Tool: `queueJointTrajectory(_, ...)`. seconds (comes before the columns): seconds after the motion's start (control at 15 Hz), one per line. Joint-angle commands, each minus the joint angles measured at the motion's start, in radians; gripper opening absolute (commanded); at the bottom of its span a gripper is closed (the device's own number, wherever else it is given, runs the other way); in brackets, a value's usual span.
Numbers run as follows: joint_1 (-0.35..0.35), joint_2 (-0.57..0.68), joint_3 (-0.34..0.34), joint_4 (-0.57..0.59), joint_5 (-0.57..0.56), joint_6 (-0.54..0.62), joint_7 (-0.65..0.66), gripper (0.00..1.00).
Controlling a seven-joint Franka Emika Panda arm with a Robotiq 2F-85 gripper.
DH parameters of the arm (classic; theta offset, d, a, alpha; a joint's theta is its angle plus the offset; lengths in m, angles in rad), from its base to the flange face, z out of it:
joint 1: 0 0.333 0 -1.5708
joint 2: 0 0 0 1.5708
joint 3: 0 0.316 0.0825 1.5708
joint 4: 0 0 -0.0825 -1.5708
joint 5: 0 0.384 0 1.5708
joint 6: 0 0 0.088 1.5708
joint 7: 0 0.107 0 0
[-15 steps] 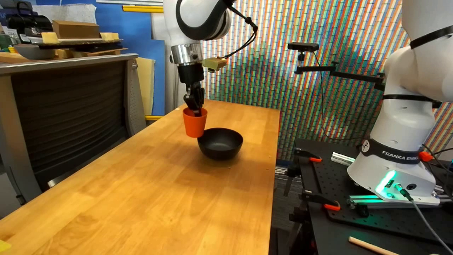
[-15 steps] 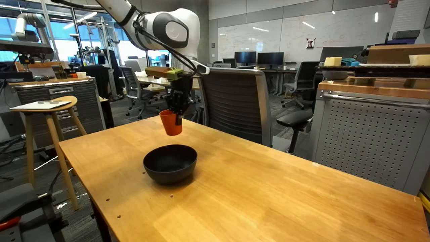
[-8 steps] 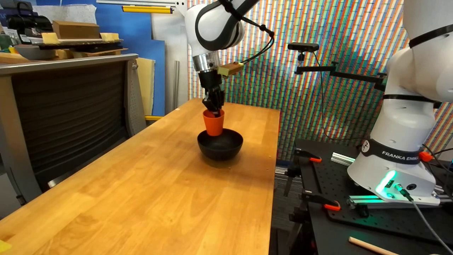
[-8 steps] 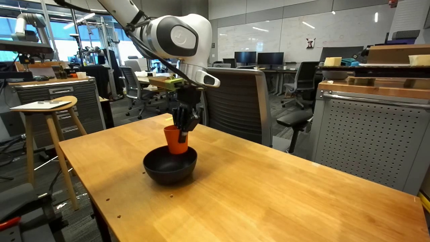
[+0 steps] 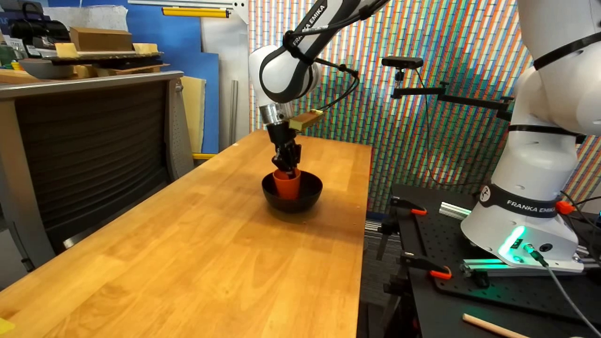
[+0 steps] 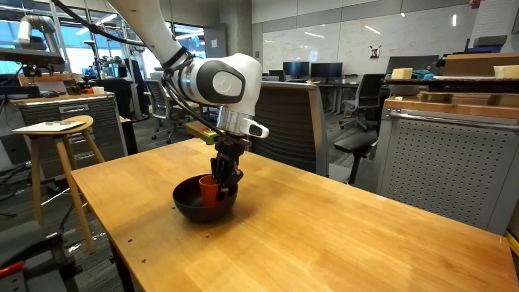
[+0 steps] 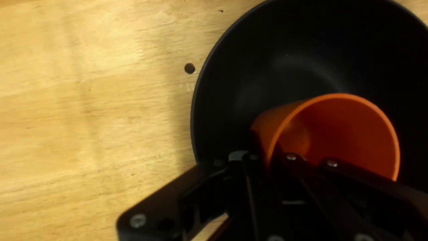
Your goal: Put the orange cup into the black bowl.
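The placing step looks to be in hand: the orange cup is inside the black bowl, mouth up and leaning slightly, but not yet let go. In the wrist view the cup lies right of centre in the frame, and the jaws, at the bottom edge, pinch its wall, one inside the mouth and one outside. In an exterior view the bowl sits near the middle of the frame on the wooden surface, with the cup in its left part. Whether the cup's base touches the bowl's floor is hidden.

Next, I judge, the cup wants settling until its base bears on the bowl, then the jaws parting just enough to free the wall. The way out should be straight up: the inner jaw could drag the cup over if it leaves sideways, and the outer one looks near the bowl's rim.
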State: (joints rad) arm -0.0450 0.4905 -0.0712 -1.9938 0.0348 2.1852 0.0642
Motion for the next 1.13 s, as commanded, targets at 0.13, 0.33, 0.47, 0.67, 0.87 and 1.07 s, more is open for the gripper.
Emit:
queueJointTrajectory(0.13, -0.006, -0.074, 0.015, -0.034, 0.007, 0.049, -0.02, 0.47)
queueJointTrajectory(0.33, 0.015, -0.213, 0.001, -0.098, -0.044, 0.061, -0.006, 0.69)
queueJointTrajectory(0.47, 0.025, -0.304, 0.002, -0.117, -0.087, 0.042, -0.003, 0.84)
queueJointTrajectory(0.67, 0.038, -0.409, 0.021, -0.127, -0.135, 0.012, -0.021, 1.0)
queueJointTrajectory(0.87, 0.035, -0.388, 0.032, -0.094, -0.116, 0.005, -0.014, 1.0)
queueJointTrajectory(1.07, 0.042, -0.44, 0.046, -0.117, -0.115, -0.014, -0.017, 1.0)
